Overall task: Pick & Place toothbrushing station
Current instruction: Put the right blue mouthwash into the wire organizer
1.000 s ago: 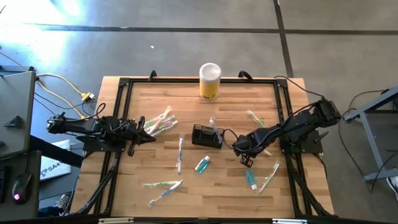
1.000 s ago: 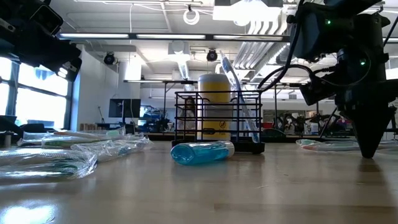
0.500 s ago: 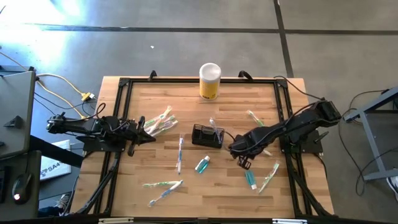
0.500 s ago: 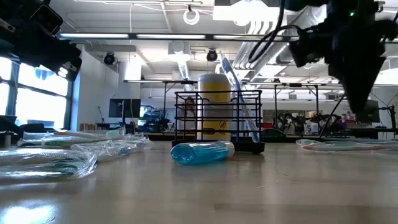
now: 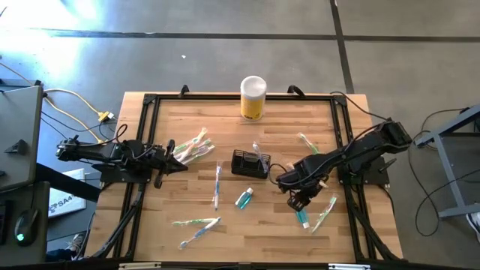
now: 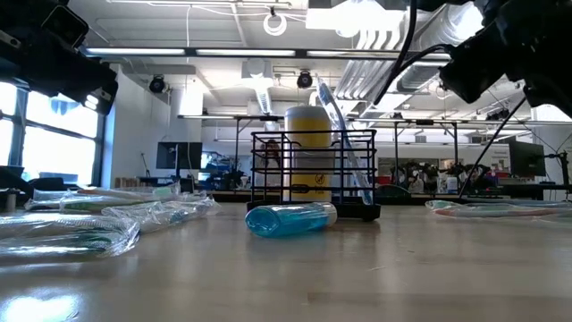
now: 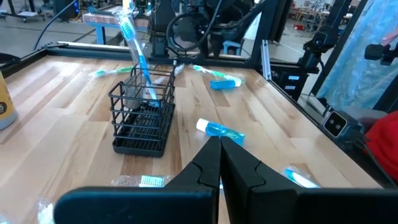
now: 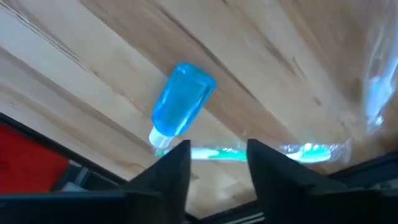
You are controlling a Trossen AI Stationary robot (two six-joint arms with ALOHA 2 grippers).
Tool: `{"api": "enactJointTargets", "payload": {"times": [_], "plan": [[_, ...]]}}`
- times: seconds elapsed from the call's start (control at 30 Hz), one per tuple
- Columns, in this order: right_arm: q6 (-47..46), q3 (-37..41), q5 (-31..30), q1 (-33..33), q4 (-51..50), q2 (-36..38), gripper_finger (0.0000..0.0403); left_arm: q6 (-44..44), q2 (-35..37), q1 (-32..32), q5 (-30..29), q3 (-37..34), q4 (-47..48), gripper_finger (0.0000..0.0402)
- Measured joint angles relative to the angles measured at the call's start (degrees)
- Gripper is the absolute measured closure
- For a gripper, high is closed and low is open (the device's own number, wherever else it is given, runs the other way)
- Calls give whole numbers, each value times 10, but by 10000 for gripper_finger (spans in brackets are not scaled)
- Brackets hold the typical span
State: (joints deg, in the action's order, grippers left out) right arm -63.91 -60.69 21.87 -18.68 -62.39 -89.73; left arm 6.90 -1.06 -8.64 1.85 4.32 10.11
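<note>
Caddy [image 5: 250, 163]: mid-table, holding 1 toothbrush [image 7: 135, 46].
Right gripper [image 5: 298, 201]: fingers parted, empty, near the caddy, above a blue tube [image 8: 181, 107].
Left gripper [image 7: 219, 163]: fingers pressed together, well apart from the caddy.

- I count one small black wire-mesh caddy [image 5: 250, 163] on the wooden counter [image 5: 285, 131], holding one clear-handled toothbrush [image 6: 340, 134].
- One tall yellow cylinder with a white lid [image 5: 253, 97].
- Two small blue tubes: one [image 5: 244, 198] near the caddy, another [image 5: 302, 217] to its right.
- Loose toothbrushes, several in clear wrappers: I make out about nine, though the bundled ones [image 5: 191, 145] are hard to separate.
- Two dark arms, each with one end effector: left [image 5: 181, 160], right [image 5: 298, 201].
</note>
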Motion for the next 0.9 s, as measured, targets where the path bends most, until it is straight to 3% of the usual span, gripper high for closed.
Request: {"api": "enactJointTargets", "payload": {"times": [0.2, 0.37, 0.63, 0.9], "plan": [[-88, 0, -13, -41, 40, 0, 169, 0, 0, 0, 1, 0, 0, 402], [-183, -1, -77, -82, 85, -3, 131, 0, 0, 0, 2, 0, 0, 402], [-248, 22, -161, -116, 89, -7, 123, 4, 0, 0, 2, 0, 0, 402], [-246, 27, -146, -120, 114, -18, 125, 4, 0, 0, 2, 0, 0, 402]]}}
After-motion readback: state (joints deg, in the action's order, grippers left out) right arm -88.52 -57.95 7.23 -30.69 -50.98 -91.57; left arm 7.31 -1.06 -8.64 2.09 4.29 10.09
